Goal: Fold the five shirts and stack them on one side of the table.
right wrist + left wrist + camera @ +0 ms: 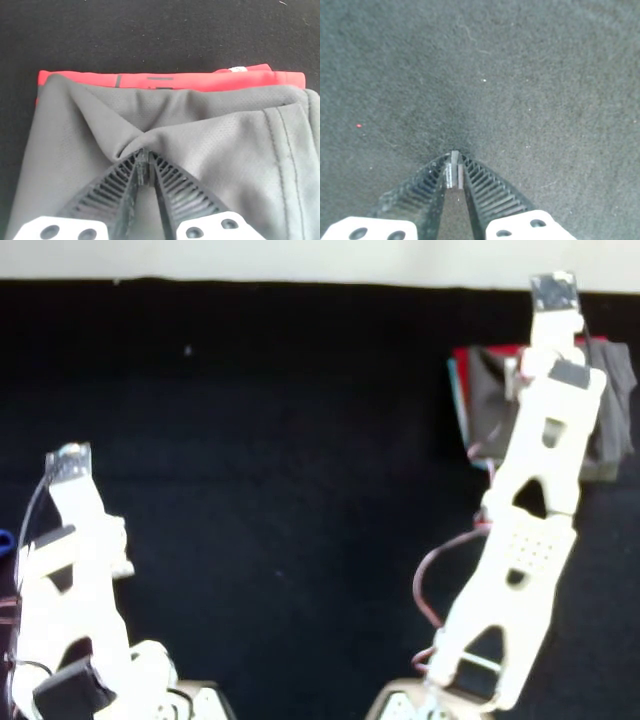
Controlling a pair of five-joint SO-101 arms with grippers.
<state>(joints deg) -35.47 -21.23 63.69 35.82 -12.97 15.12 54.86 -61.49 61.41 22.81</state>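
Your right gripper (143, 159) is on top of the stack (480, 390). It is closed to a narrow pinch on the grey shirt (210, 145), and the cloth puckers into its tips. The red shirt (200, 80) lies directly under the grey one. Its straight edge shows just beyond the tips and runs crosswise to the gripper's line, so any pull you make along that line would, I judge, drag the grey layer square to that edge.

Your left gripper (454, 162) is closed on nothing. It sits low over the bare black bench (280, 440), well apart from the stack, so the right arm is plainly the nearer one.

A small white tag (236, 69) sits on the red edge of the stack, too small to read. No other writing is legible.
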